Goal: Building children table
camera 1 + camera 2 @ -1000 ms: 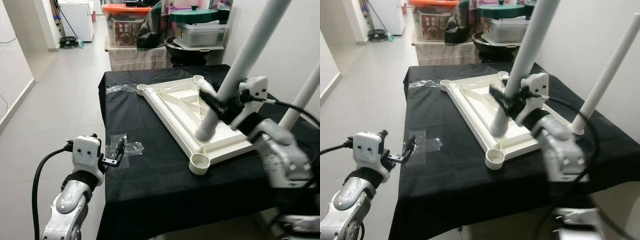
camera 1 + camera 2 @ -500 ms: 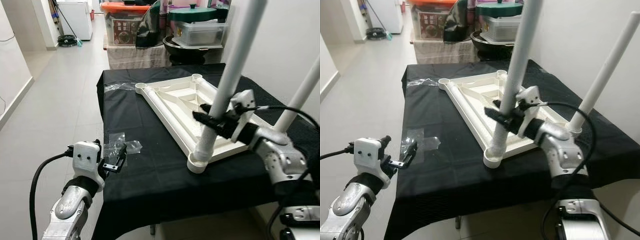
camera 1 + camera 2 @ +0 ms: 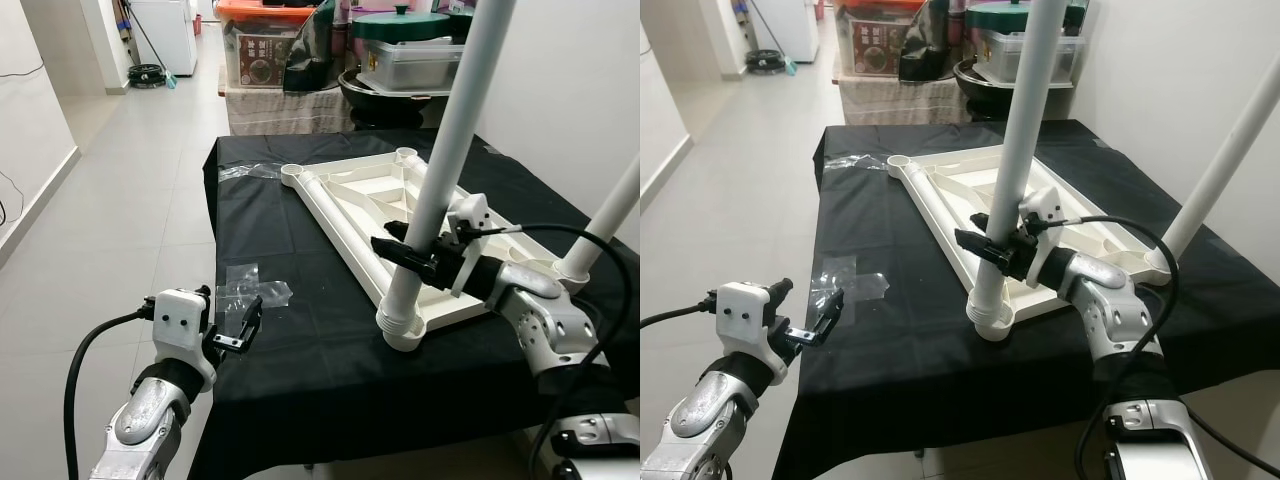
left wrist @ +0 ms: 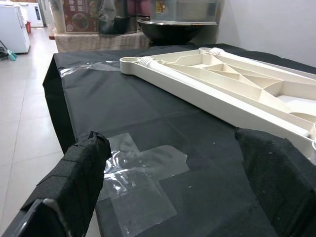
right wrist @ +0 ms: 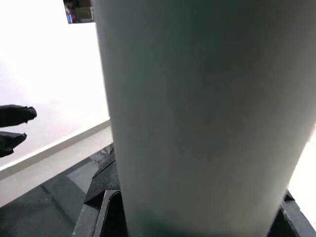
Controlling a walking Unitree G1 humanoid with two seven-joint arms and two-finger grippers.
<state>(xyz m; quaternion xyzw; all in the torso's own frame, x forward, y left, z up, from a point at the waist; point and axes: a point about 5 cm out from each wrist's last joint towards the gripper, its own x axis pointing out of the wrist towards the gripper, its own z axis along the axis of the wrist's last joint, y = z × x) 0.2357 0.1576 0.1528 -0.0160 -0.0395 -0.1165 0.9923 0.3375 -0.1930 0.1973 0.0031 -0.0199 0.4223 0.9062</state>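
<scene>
The white leg (image 3: 440, 170), clamped in the right tool (image 3: 408, 257), has been brought from tilted to upright and is now seated in the tabletop frame's (image 3: 345, 205) corner socket (image 3: 402, 328) at 6 o'clock. The left tool (image 3: 243, 322) hovers open at 9 o'clock of the table (image 3: 300, 370); tightening probably remains.

White leg (image 3: 447, 150) upright in tabletop (image 3: 350, 205) corner socket

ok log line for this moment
right gripper: shut on table leg, standing in corner socket | left gripper: open, idle | tabletop: upside down
</scene>
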